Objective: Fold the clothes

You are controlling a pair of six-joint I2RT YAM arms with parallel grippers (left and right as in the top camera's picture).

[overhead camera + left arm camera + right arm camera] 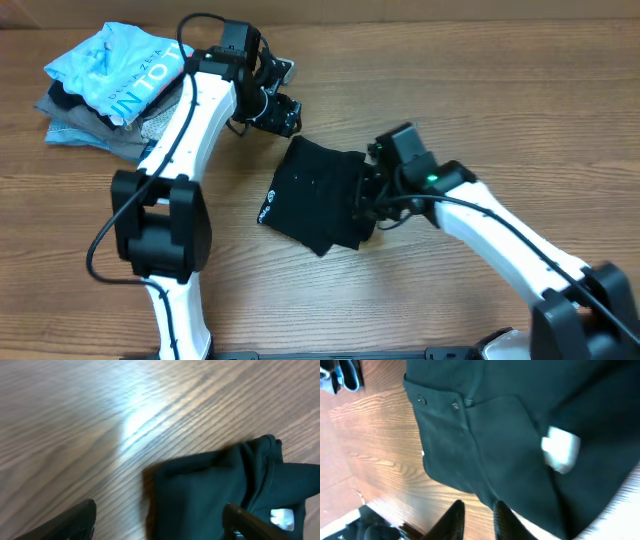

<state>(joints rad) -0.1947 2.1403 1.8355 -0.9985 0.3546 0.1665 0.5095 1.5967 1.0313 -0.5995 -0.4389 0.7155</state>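
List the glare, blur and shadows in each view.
Overhead: even light, sharp but for the blurred right arm, no strong glare. Left wrist: white glare on the table, everything slightly smeared. Right wrist: the black shorts are soft, their white tag a blur.

The shorts are plain black with small white print; the desk (480,90) is brown wood-grain; the piled shirt (120,60) is light blue.
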